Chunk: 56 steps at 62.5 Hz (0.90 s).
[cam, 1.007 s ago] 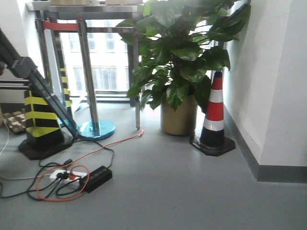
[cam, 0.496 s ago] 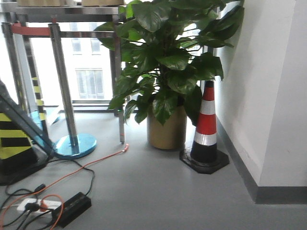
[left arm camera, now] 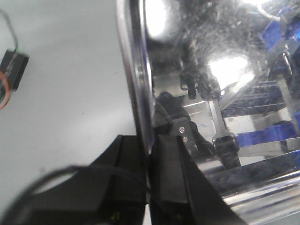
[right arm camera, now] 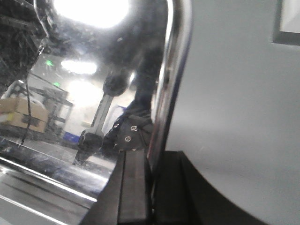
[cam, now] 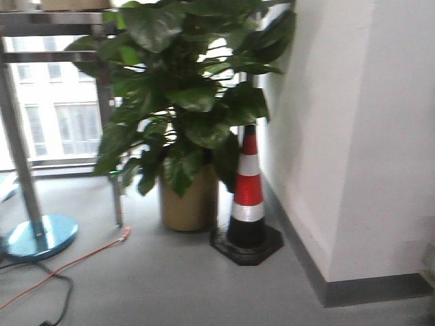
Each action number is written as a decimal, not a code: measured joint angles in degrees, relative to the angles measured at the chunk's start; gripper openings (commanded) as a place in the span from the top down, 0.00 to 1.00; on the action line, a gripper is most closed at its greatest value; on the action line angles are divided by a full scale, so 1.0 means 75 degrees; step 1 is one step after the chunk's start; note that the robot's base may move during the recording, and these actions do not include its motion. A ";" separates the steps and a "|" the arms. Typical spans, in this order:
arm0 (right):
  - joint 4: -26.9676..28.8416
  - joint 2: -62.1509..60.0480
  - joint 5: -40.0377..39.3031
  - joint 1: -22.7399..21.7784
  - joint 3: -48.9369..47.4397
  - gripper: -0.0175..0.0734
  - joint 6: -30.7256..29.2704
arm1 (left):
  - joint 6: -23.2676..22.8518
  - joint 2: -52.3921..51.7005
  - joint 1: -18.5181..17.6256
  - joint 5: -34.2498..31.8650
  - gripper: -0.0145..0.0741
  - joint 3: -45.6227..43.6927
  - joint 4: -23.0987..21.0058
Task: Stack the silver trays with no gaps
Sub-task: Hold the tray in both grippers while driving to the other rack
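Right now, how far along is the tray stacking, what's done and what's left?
Done: a silver tray looks lifted, with bare floor beside it. In hand: the left gripper and right gripper each clamp a tray rim. Left: setting it flush on another tray. No stack shows, and the front view shows a potted plant and traffic cone, no trays.

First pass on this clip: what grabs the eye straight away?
A mirror-bright silver tray fills both wrist views, its rim pinched in the left gripper and the right gripper. In the front view, a big leafy potted plant stands beside a red-and-white traffic cone by the white wall.
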 measured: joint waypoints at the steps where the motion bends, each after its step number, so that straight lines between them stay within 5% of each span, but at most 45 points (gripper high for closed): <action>1: 0.0000 0.0000 0.0000 0.0000 0.0000 0.75 0.0000 | 0.0000 0.0000 0.0000 0.0000 0.89 0.0000 0.0000; 56: 0.0000 0.0000 0.0000 0.0000 0.0000 0.75 0.0000 | 0.0000 0.0000 0.0000 0.0000 0.89 0.0000 -0.0010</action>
